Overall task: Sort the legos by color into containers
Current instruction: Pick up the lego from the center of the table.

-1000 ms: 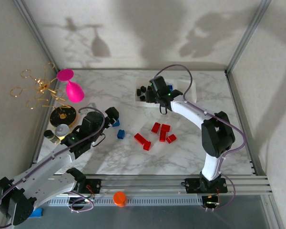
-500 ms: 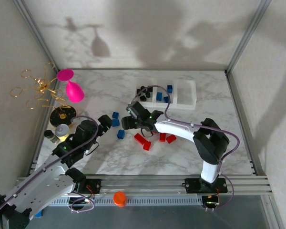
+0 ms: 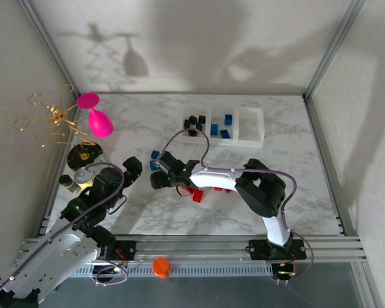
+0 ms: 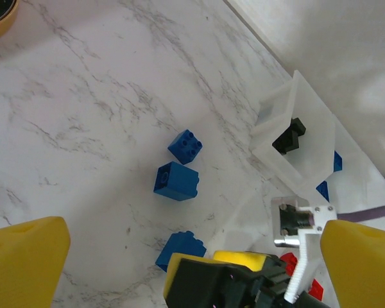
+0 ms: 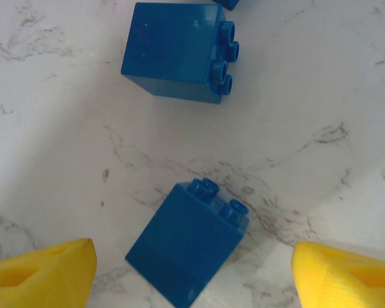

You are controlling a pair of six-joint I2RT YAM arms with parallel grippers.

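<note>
A white marble table [image 3: 295,186] stands between pale walls crossed with soft shadows, with metal posts at the corners. At about 1 o'clock from the table's middle lies the clear tray [image 3: 251,125], its three compartments in a row. Black bricks [image 3: 194,122] sit in the compartment at the 9 o'clock end and blue bricks [image 3: 219,129] in the middle one. Red bricks [image 3: 197,196] lie loose near the middle of the table, partly under the right arm.

The right gripper [image 3: 157,179] reaches across to 9 o'clock of the red bricks, low over the marble. Its wrist camera shows its yellow fingertips [image 5: 42,269] spread wide, one on either side of a loose blue brick [image 5: 189,247] that lies on its side, turned askew and touching neither fingertip. A second blue brick [image 5: 176,51] lies just beyond it at 12 o'clock, studs pointing to 3 o'clock. In the left wrist view a third blue brick [image 4: 185,146] sits just past that one.

The left gripper [image 3: 131,168] hangs just to 9 o'clock of the right one, its yellow fingers [image 4: 25,263] wide apart and clear of the bricks.

Along the 9 o'clock edge stand a pink goblet [image 3: 97,122], a gold wire ornament [image 3: 51,119], a black-and-gold disc [image 3: 85,154] and a small jar [image 3: 83,174]. An orange knob [image 3: 160,266] rests on the rail at 6 o'clock.
</note>
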